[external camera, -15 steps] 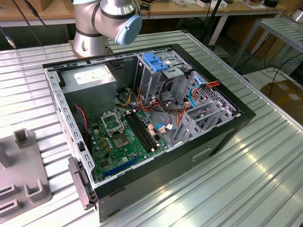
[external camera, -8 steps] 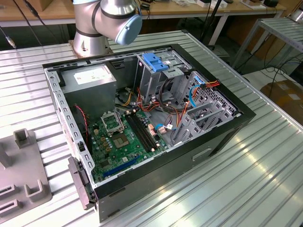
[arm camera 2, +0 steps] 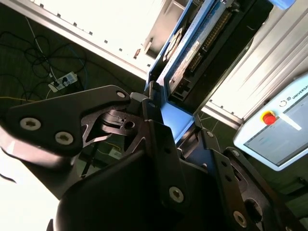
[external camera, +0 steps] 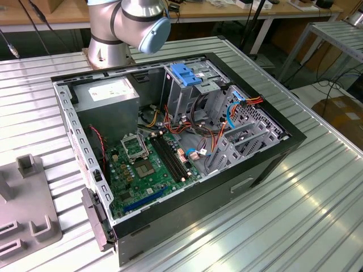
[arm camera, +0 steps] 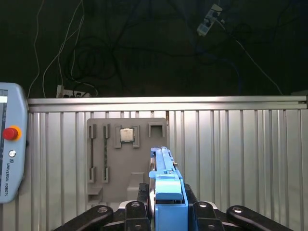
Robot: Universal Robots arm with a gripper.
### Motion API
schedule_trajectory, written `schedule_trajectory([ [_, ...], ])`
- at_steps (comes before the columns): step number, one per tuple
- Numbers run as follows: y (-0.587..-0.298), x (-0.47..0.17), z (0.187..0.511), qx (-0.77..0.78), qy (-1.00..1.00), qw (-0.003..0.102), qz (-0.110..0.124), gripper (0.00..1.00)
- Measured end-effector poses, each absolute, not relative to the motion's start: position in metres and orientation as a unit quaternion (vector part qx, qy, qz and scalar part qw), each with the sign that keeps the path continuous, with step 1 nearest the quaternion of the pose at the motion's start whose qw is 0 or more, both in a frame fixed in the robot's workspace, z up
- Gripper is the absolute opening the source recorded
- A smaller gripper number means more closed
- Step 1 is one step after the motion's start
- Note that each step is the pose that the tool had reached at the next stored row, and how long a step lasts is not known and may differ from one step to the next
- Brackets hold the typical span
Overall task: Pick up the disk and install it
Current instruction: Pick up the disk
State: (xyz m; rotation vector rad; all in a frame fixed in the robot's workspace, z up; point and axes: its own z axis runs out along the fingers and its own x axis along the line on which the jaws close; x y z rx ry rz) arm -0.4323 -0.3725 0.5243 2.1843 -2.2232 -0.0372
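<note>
While the claw [arm camera: 166, 199] is clamped on the disk [arm camera: 163, 168], gripping its blue frame from both sides in the first wrist view, the ribbed metal bench [arm camera: 231, 154] and a grey holder plate [arm camera: 144, 163] lie beyond it. In the exterior view, the open computer case [external camera: 187, 209] rests on the bench near the arm's base [external camera: 108, 51].

- The exterior view looks down slantwise, from mid-distance, on the computer case [external camera: 170, 141], centred in frame.
- The first wrist view sits just behind the gripper [arm camera: 167, 204], facing the fixture plate [arm camera: 126, 159].
- The second wrist view hugs the gripper closer.
- Both wrist views share the disk [arm camera: 166, 185] [arm camera 2: 185, 65] and teach pendant [arm camera: 9, 154] [arm camera 2: 279, 130]; the exterior view's lower left repeats the fixture plate [external camera: 28, 215].
</note>
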Motion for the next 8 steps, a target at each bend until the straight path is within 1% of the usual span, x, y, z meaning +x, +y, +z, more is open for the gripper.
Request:
schedule_trajectory([
  [8, -0.372, -0.411, 0.524, 0.701, -0.713, 0.012, -0.012, 0.37],
])
